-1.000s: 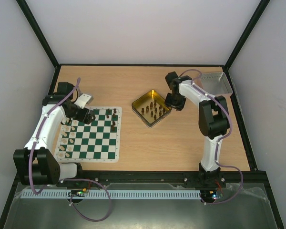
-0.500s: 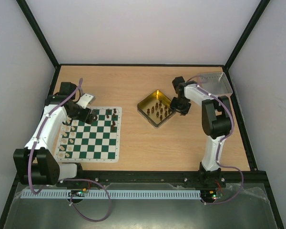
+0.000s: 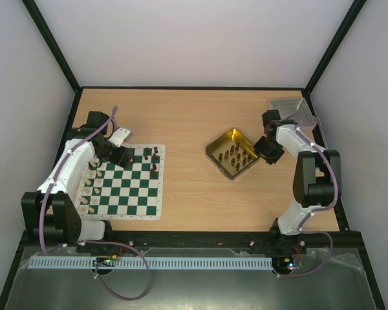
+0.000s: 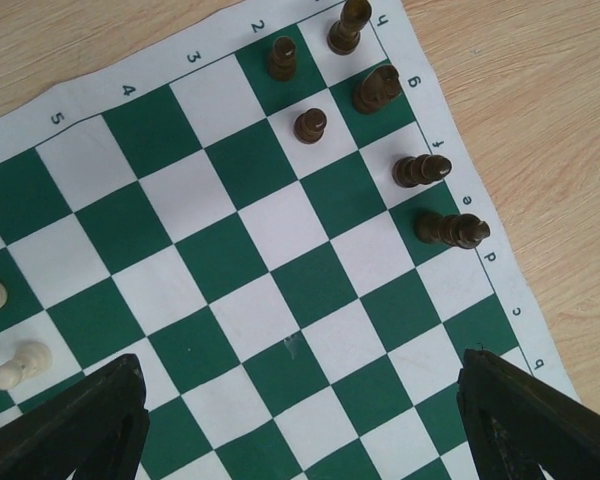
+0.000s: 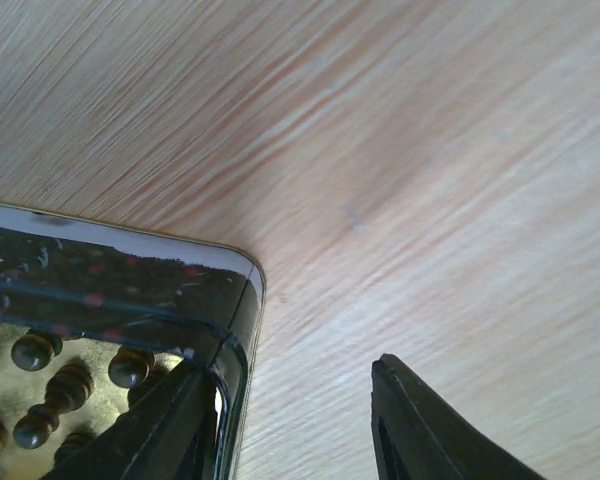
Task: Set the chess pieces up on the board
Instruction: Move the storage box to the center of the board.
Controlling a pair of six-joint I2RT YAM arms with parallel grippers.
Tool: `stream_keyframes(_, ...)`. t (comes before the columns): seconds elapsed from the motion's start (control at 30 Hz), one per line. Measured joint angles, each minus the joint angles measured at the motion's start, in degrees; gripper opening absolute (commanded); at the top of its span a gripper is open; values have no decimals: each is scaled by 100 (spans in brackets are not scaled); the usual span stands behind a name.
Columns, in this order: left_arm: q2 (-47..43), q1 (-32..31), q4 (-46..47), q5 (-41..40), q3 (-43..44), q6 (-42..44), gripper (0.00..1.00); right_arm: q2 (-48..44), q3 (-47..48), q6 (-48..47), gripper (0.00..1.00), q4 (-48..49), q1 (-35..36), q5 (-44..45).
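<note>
the board (image 3: 126,194) lies flat on the left part of the table (image 3: 181,116), right in front of the left arm. a handful of dark pieces (image 3: 152,160) stand at its far right corner, most of them along the right edge. the cream pieces (image 3: 90,184) stand in two lines down the left side. the middle squares are bare.

the left gripper (image 3: 121,157) hangs over the far end of the board. in its wrist view its fingers (image 4: 90,425) stand wide apart and hold nothing. below it are six dark pieces, and two cream pieces show at the left edge of the picture.

a gold tin (image 3: 220,140) sits on the wood right of centre, turned corner-on, with spare pieces (image 3: 236,155) standing inside. the right gripper (image 3: 267,150) is at the tin's right corner. its jaws are partly apart and straddle the corner wall. one finger (image 5: 170,425) is inside, against the wall, and the other is outside, with bare wood showing between it and the tin.

a grey tray (image 3: 291,110) rests in the far right corner of the table, just behind the right arm.
</note>
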Motion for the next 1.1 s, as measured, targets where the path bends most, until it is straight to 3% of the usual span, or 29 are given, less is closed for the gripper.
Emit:
stream_keyframes(0.6,321,-365,208,-63,0,-127,86,-675,-1078,330,37,122,-1226,-44)
stream_keyframes(0.83,321,-376,210,-157,0,-127,86,-1596,-1351,855,37,85,-1349,149)
stream_keyframes(1.1,289,-404,212,-205,-7,-127,86,-1943,-1241,1060,42,-118,-1399,249)
